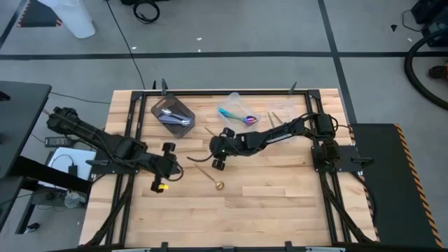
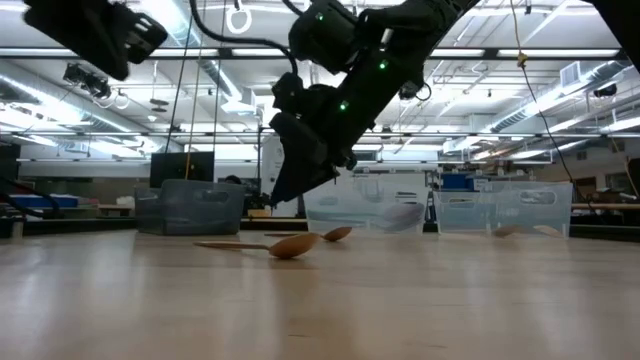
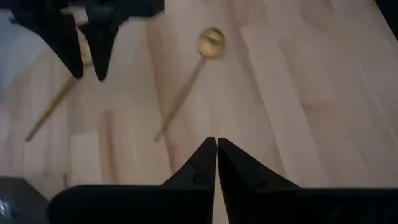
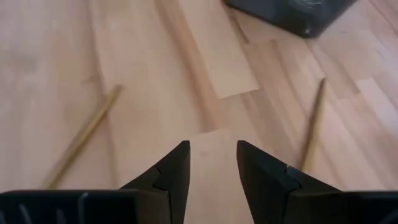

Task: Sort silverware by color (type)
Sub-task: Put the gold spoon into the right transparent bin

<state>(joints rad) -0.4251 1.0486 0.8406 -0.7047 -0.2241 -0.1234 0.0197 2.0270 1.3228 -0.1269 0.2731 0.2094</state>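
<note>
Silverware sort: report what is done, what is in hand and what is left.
Done: silver spoons lie in the dark tub, iridescent spoons in the clear tub.

In hand: nothing. The right claw, open, hovers over the table between two gold spoon handles. The left claw waits shut nearby.

Left: gold spoons, one beside the claws, one partly under the right claw.

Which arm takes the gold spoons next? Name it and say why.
Right, probably. Its tool is open and low over the table between two gold handles. The left tool is shut, short of the spoon.
</note>
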